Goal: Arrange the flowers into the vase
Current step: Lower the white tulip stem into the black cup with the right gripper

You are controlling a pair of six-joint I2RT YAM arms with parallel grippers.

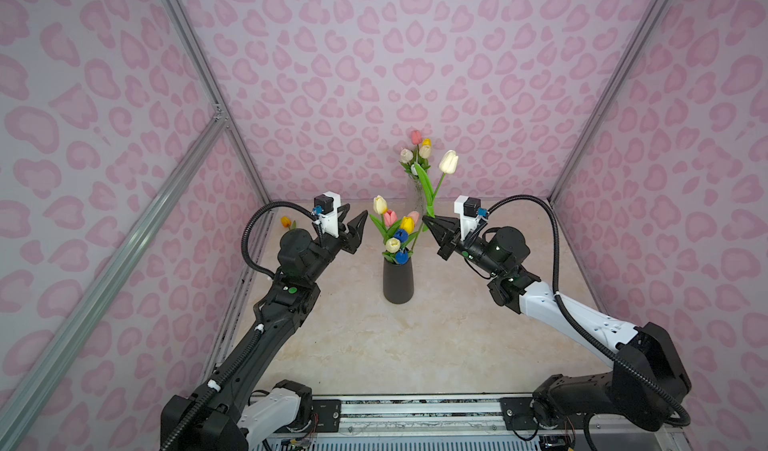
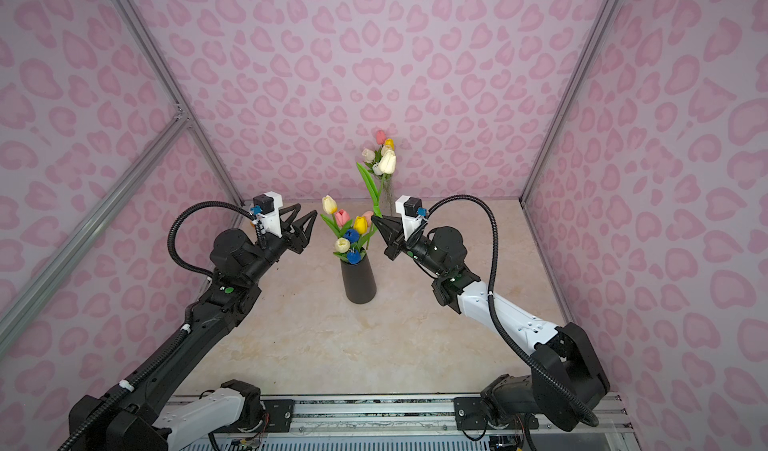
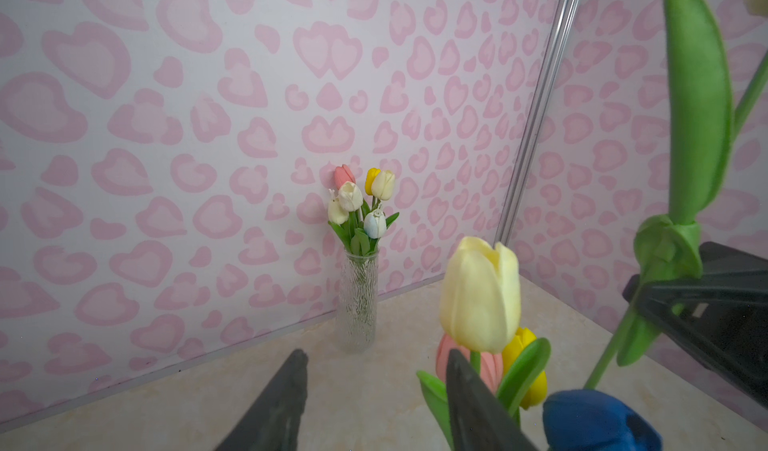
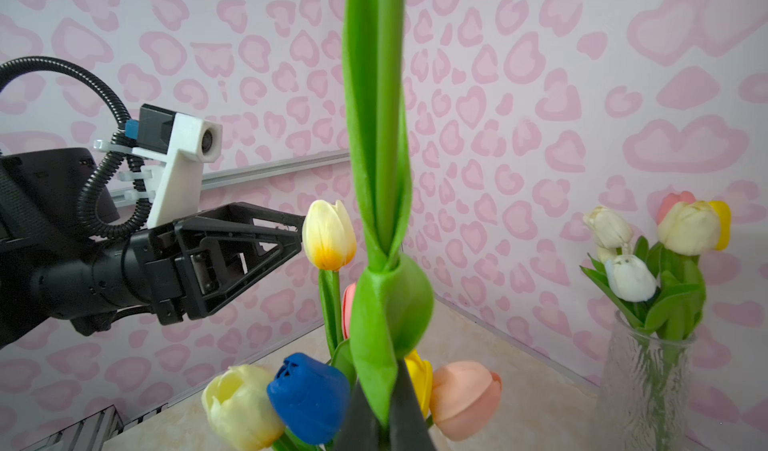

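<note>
My right hand (image 1: 426, 219) is clenched on the leafy stem of a cream tulip (image 1: 449, 162), tilted above the black vase (image 1: 398, 280) at the middle of the bench (image 1: 457, 345). The stem's lower end is lost among the flowers (image 1: 397, 232) standing there. My left hand (image 1: 357, 209) is released and empty, just beside that bunch. I'd straighten the stem, lower it slowly through a gap between heads, and let go only once it seats. An orange tulip (image 1: 286, 221) lies at the far left corner.

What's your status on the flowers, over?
Left gripper open, empty, beside the bouquet. Right gripper shut on cream tulip above black vase. Vase mouth crowded with heads; orange tulip lies far left on table.
</note>
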